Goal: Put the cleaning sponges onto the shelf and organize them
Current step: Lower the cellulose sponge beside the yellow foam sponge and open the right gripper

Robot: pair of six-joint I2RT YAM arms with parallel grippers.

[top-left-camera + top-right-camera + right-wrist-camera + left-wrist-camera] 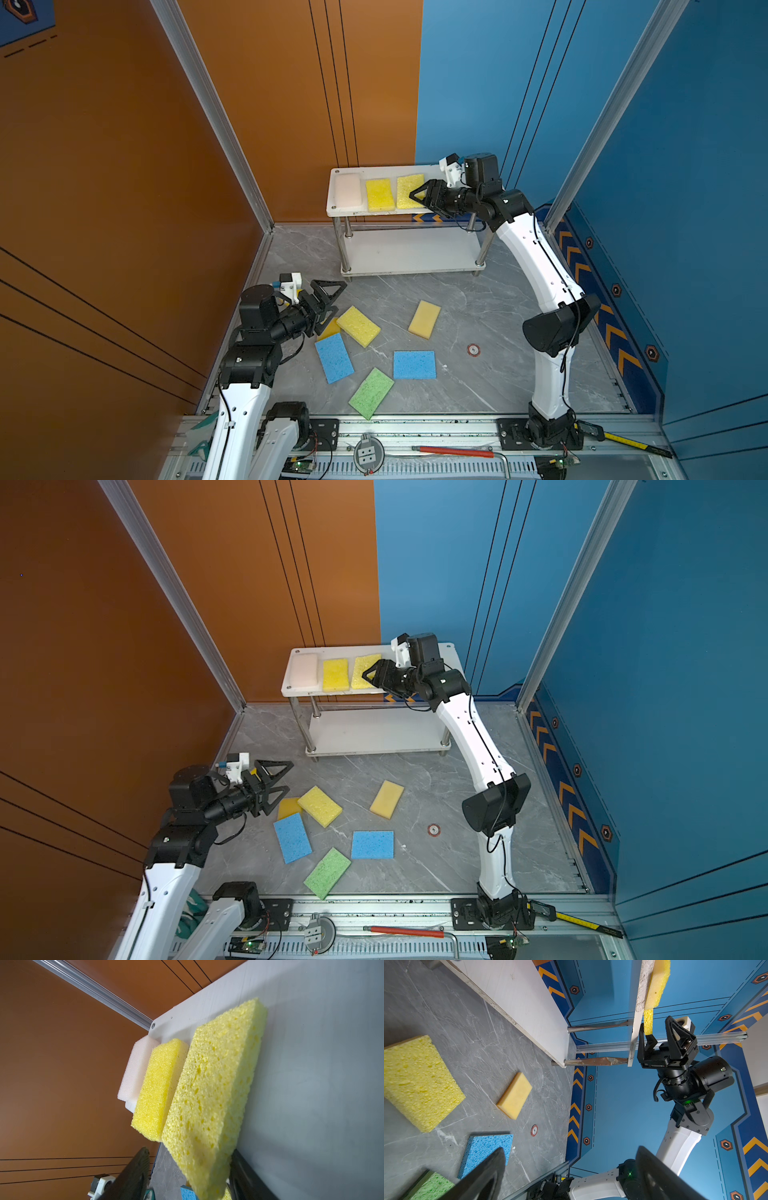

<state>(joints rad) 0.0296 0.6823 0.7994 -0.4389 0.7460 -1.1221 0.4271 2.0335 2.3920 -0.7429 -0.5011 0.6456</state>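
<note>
Right gripper (416, 198) spread around porous yellow sponge (406, 188), flat on shelf (382, 172), extending the row past its fingertips; contact unclear. Left gripper (338, 298) wide apart, empty.

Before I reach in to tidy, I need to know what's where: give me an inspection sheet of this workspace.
Surface: grey marbled floor.
Job's things: shelf top holds pinkish-white sponge, yellow sponge, porous yellow sponge overhanging its front edge; on floor: four yellowish sponges, two blue sponges, green sponge.
Clutter: round red marker on floor; red-handled tool, yellow-black measuring tool on front rail.
Grippers: left gripper open near floor sponges; right gripper open around the porous sponge's overhanging end.
Cables: black cable along right arm.
Surroundings: orange wall, blue wall.
</note>
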